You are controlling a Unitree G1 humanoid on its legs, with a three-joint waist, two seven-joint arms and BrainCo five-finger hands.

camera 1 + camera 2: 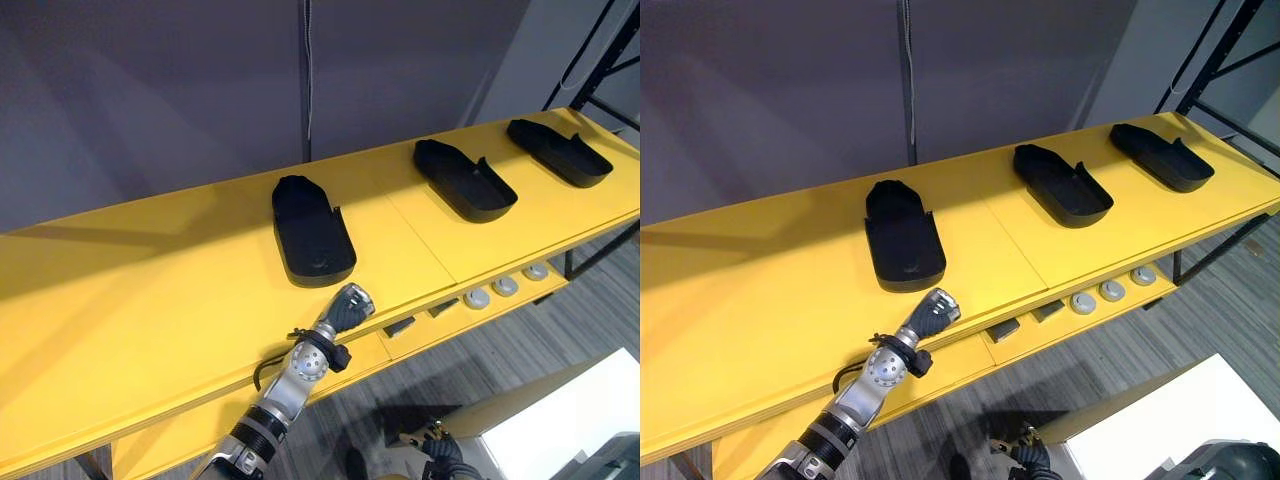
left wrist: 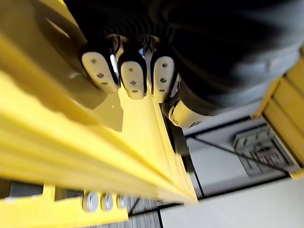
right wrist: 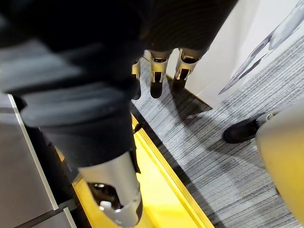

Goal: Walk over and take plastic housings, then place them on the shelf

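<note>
A long yellow shelf (image 1: 150, 300) ran across the scene against a dark wall. Three black plastic housings lay on its top, well apart: the nearest housing (image 1: 312, 232) by the front edge, the middle housing (image 1: 463, 180) further right, the far housing (image 1: 558, 152) near the right end. A lower yellow tier (image 1: 180, 440) sat beneath. The left robot hand (image 1: 350, 305) was at the shelf's front edge, just before the nearest housing, its fingers (image 2: 133, 78) closed and holding nothing. The right robot hand (image 3: 157, 76) hung over grey carpet (image 3: 209, 133), fingers loose and empty. Small round silver parts (image 1: 505, 287) lay on the lower tier.
</note>
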